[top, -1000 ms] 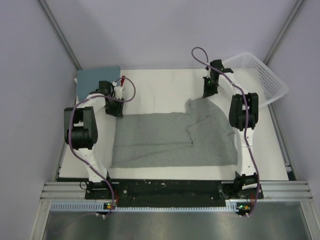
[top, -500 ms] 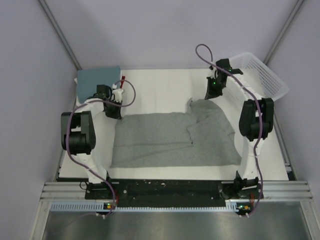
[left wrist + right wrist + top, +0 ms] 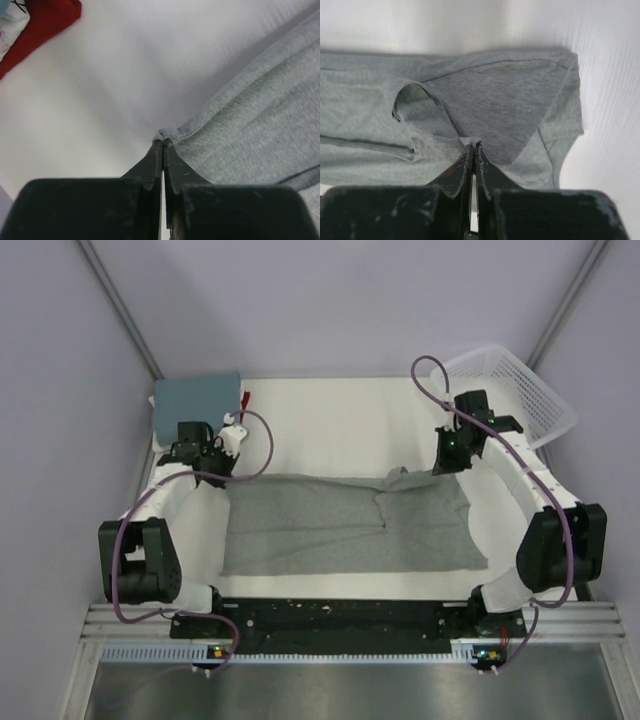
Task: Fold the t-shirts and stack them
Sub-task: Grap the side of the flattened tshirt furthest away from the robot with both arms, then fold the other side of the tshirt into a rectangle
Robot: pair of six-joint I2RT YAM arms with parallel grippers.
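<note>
The grey shirt [image 3: 350,530] is lying spread across the middle of the table [image 3: 330,415]. Both grippers are pinching its far edge with jaws closed on the cloth: the left gripper [image 3: 163,144] is holding the far-left corner, and the right gripper [image 3: 473,145] is holding a fold at the far-right. The teal shirt [image 3: 197,400] is sitting folded at the table's far-left corner, with the red shirt [image 3: 47,20] showing near it.

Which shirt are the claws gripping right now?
On the white table, across its middle, lies the grey t-shirt, spread out. Unlike the folded teal shirt at the far left corner, it is unfolded, its far edge pinched by the left claw and right claw.
</note>
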